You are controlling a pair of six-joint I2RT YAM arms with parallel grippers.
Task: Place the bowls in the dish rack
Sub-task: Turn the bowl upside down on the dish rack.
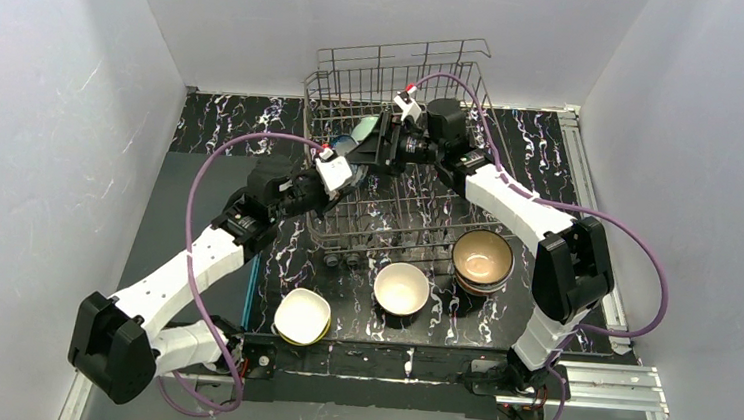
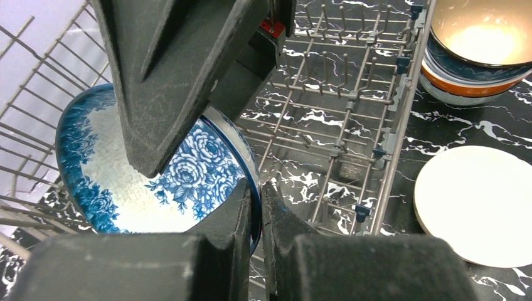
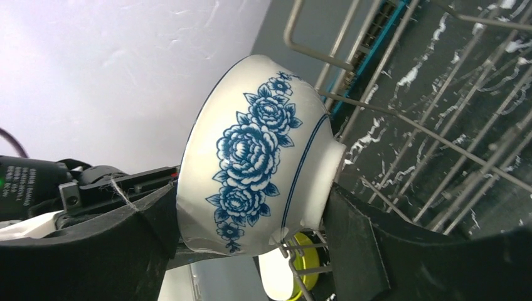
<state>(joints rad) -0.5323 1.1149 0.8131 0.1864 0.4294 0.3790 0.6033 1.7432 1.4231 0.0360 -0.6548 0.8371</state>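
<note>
The left arm (image 1: 194, 256) rises from its base at the near left, folds at the elbow and stretches forward to the left side of the dish rack (image 1: 400, 57), its wrist level with the rack's low wire wall. The left gripper (image 2: 254, 194) is almost fully closed, its two fingers pinching the thin rim of the blue-patterned bowl (image 3: 251, 144). This bowl is turned on its side, above the rack's left rear part, with its flowered inside facing the left wrist camera.

The right arm (image 1: 519, 207) climbs from the near right, bends sharply at the elbow beside the rack's right wall and reaches diagonally across the top of the rack towards its far left corner. The right gripper (image 3: 250, 197) stands wide and spans the same bowl, one finger at the mouth and the other against the foot ring. Both pads look pressed to it.

Outside the rack, along its near side on the black marbled mat (image 1: 225, 118), a white bowl with a yellow outside (image 1: 302, 315) lies tilted towards the left. A cream bowl (image 1: 401, 289) sits upright near the middle, and a stack of bowls (image 1: 482, 259) stands just beside the rack's near right corner
</note>
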